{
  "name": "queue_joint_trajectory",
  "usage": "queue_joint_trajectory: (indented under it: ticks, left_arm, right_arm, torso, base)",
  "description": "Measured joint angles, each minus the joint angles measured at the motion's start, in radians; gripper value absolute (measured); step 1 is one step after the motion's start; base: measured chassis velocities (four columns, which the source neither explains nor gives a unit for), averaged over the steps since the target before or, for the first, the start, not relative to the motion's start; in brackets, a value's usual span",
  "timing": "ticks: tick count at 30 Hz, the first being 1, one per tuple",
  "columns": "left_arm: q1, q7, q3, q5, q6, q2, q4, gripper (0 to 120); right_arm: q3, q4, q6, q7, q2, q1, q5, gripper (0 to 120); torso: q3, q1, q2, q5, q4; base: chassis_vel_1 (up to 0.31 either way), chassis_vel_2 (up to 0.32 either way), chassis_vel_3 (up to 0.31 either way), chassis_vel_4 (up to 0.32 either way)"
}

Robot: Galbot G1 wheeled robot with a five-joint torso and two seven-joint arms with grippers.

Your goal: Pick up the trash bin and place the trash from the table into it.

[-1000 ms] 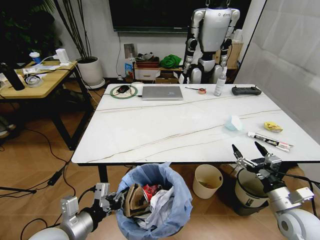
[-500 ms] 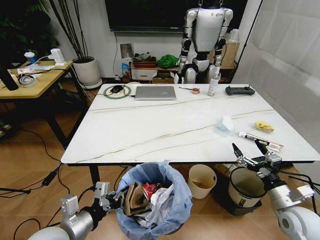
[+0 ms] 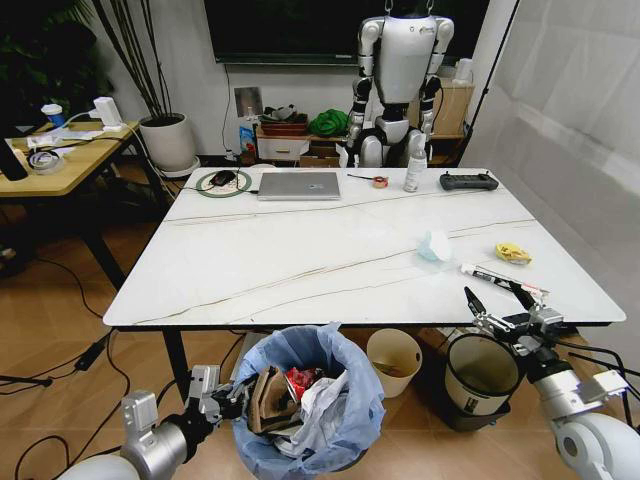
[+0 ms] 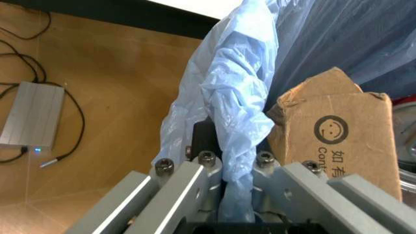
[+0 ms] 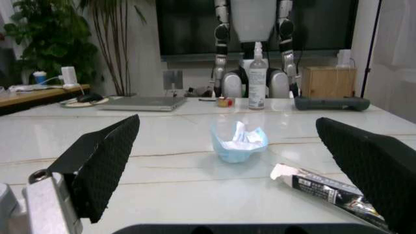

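Note:
The trash bin (image 3: 345, 420), lined with a crinkly light-blue bag, hangs low in front of the table (image 3: 280, 260). My left gripper (image 3: 228, 392) is shut on its rim; the left wrist view shows the fingers (image 4: 195, 180) clamped on the bag fold (image 4: 237, 112). Inside lie a torn cardboard box (image 3: 268, 398), a red wrapper (image 3: 301, 380) and white tissues (image 3: 322, 392). On the table's right part rest a crumpled light-blue piece of trash (image 3: 434, 246), a yellow peel (image 3: 513, 253) and a long white packet (image 3: 498, 279). My right gripper (image 3: 492, 296) stands open at the front edge, just before the packet (image 5: 325, 187).
At the table's far edge lie a silver laptop (image 3: 298, 185), a black controller (image 3: 468, 181), a spray bottle (image 3: 412, 172) and a tape roll (image 3: 378, 181). Under the table stand a cream bucket (image 3: 392, 362) and a grey-black bin (image 3: 480, 378). A wooden desk (image 3: 60, 160) is at left.
The whole head picture has shifted, so the camera has moved: the table now sits further left. Both arms keep their pose, and the bin stays in the left gripper.

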Motion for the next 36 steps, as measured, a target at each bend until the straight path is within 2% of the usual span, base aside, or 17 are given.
queue_joint_trajectory:
  ticks: [36]
  left_arm:
    - [0.003,0.006,0.003,0.009,0.001,-0.008,-0.004,0]
  right_arm:
    - [-0.008,-0.016,0.010,-0.007,-0.006,0.017,-0.001,100]
  torso:
    - [0.000,0.000,0.000,0.0004,-0.0001]
  base:
    - [-0.072,-0.078,0.075,0.075]
